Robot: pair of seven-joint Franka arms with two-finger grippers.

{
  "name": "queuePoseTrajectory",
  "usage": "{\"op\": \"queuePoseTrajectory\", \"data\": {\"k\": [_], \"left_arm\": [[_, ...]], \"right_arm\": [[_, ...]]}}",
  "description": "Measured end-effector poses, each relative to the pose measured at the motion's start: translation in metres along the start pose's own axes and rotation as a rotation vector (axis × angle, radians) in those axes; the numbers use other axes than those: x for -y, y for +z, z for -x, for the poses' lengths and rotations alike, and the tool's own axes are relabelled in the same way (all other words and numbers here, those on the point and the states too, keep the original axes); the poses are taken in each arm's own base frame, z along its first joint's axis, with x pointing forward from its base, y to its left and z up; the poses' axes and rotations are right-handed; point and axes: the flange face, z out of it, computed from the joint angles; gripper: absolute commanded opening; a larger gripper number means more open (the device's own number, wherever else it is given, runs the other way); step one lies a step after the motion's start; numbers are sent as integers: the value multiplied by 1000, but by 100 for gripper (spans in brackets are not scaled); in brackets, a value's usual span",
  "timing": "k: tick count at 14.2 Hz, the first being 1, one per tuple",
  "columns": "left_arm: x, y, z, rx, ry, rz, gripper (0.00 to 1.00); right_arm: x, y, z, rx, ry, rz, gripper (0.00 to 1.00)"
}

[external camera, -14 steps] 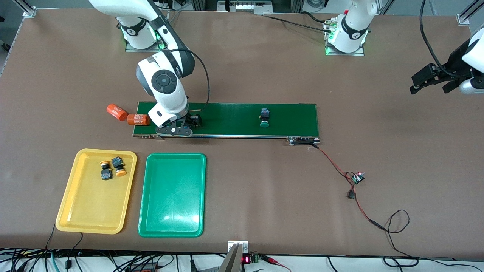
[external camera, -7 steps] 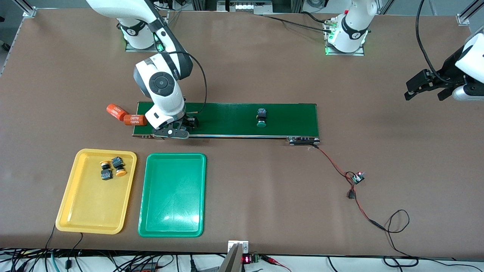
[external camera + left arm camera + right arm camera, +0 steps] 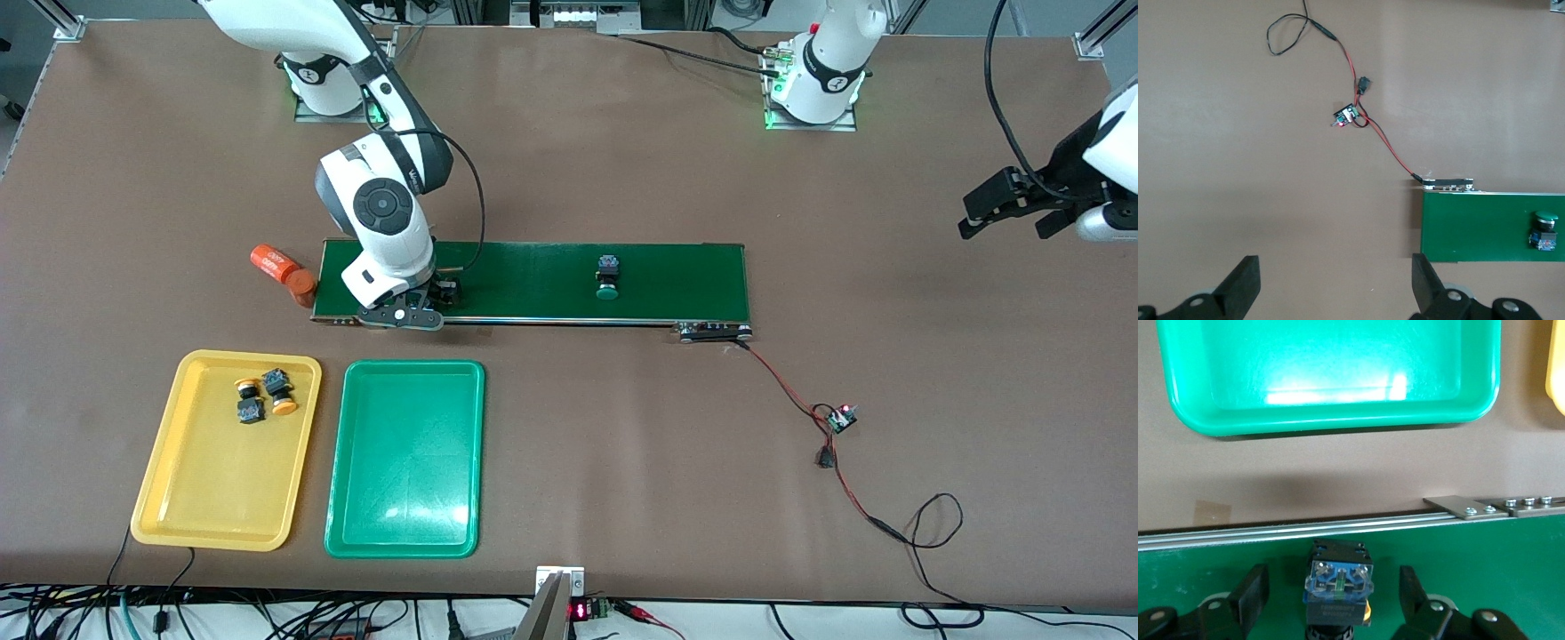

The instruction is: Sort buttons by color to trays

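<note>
Brown table (image 3: 622, 178) | yellow tray (image 3: 178, 498): both yellow buttons (image 3: 262, 396) sorted | green tray (image 3: 356, 524): nothing yet | belt button (image 3: 1338, 587) bracketed by spread right gripper (image 3: 1333, 597), ungripped | green button (image 3: 607, 276) waiting mid-conveyor (image 3: 533, 284) | left gripper (image 3: 1335, 287) parked wide over bare table

Both arms (image 3: 382, 213) are cased in glossy white shells with dark grey joint bands; black cables (image 3: 476, 204) are looped alongside, and black grippers (image 3: 404, 313) are fitted.

Right claw (image 3: 433, 300) low, fingers apart (nothing gripped); left claw (image 3: 1009, 212) waits raised, open.
</note>
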Motion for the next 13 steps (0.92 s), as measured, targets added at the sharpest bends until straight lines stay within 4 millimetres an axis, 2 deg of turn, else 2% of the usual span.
{"op": "queuePoseTrajectory", "data": {"k": [4,6,10,13], "left_arm": [[8,0,-1,1,-14,-1,100],[7,1,-1,0,-9,-9,100],[5,3,-2,4,-6,-11,100],[0,8,-4,13,6,-12,100]], "right_arm": [[-2,0,-1,-1,-2,1,31],[-3,-1,-2,-1,-1,2,23],[-3,-1,-3,-3,-8,2,22],[-4,-16,-11,-1,-33,12,22]]}}
